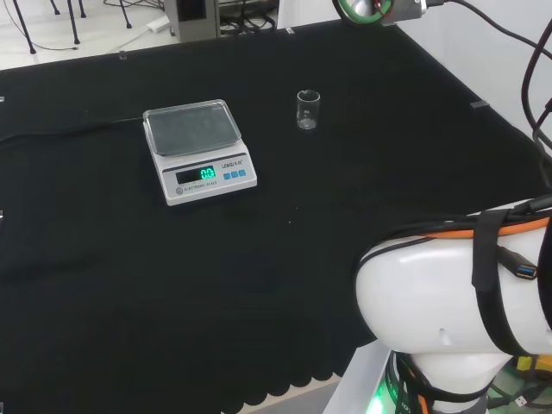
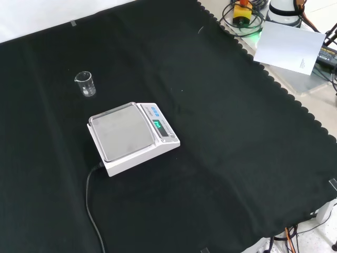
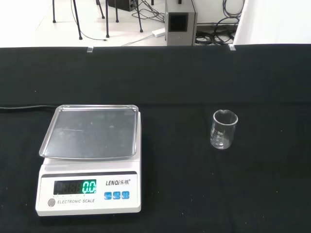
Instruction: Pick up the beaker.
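Head view, left to right: stood square on the black table (image 1: 103, 285) left of centre, a white scale (image 1: 198, 151) with a bare steel pan and a lit green display; stood apart to its right, in the upper middle of the frame, a small clear beaker (image 1: 308, 109), upright and seemingly empty; bulked at lower right, the arm's white link (image 1: 457, 302), strapped with black cable.

Front view, left to right: sat alone in the upper left, the beaker (image 2: 85, 84), farther off than the scale (image 2: 131, 137) at centre; trailed off the scale's lower left corner toward the bottom edge, a black cord (image 2: 92, 211); lay beyond the cloth's scalloped edge at upper right, a white sheet of paper (image 2: 289, 47).

Wrist view, left to right: loomed at lower left, the scale (image 3: 90, 165); stood right of centre, the beaker (image 3: 224, 129), spout lip turned to its far side.

Fingers: cannot tell whether released or clenched.

Judged light, rigid and breakable; smooth glass or plastic likely slippery, and so small a vessel easily tipped by a stray nudge. Best taken across the straight wall, around mid-height, opposite sides pinched, clear of the rim and spout.

Offered by the front view alone: the whole of the paper. By the wrist view alone: faint markings on the wall, too small to read. By the head view alone: the arm's link, well apart from the beaker.
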`<state>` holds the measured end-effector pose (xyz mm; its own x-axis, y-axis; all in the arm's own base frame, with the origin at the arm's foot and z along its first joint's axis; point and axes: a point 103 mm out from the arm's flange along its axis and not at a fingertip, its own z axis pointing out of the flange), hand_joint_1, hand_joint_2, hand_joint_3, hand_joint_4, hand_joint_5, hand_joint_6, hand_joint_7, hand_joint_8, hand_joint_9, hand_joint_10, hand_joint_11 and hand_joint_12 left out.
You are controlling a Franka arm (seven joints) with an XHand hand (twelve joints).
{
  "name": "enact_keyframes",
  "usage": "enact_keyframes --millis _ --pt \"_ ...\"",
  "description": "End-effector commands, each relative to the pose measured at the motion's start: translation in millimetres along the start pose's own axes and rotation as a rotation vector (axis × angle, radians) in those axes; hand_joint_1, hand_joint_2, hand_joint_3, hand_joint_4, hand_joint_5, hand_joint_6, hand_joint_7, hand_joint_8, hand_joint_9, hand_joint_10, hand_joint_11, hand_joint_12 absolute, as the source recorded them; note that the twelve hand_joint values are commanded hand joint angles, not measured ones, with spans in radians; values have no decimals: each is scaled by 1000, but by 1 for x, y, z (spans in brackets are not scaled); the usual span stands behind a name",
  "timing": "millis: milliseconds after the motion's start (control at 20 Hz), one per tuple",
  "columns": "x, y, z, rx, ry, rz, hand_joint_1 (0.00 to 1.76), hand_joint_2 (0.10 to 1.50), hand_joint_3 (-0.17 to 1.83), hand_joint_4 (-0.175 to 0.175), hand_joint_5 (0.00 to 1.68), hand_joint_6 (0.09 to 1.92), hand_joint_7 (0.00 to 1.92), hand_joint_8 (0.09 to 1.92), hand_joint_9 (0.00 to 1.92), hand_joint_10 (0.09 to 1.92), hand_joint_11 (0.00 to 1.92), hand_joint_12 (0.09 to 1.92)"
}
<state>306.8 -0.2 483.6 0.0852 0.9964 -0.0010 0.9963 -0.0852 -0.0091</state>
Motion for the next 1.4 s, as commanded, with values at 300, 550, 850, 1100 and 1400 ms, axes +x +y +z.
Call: enact_keyframes --millis 300,550,850,1100,1400 --pt "-17 -10 -40 8 -8 42 543 843 493 -35 440 449 531 731 573 797 74 1470" --pt "-50 22 -2 64 66 41 543 848 486 -36 443 452 528 738 571 801 73 1471" --pt "-62 60 48 132 43 37 547 854 482 -41 453 460 533 745 574 805 76 1470" --pt "-43 84 84 149 66 0 553 858 479 -48 473 478 552 757 590 813 94 1470" --pt "-35 110 121 175 93 -19 563 863 476 -56 494 504 569 766 602 816 111 1463"
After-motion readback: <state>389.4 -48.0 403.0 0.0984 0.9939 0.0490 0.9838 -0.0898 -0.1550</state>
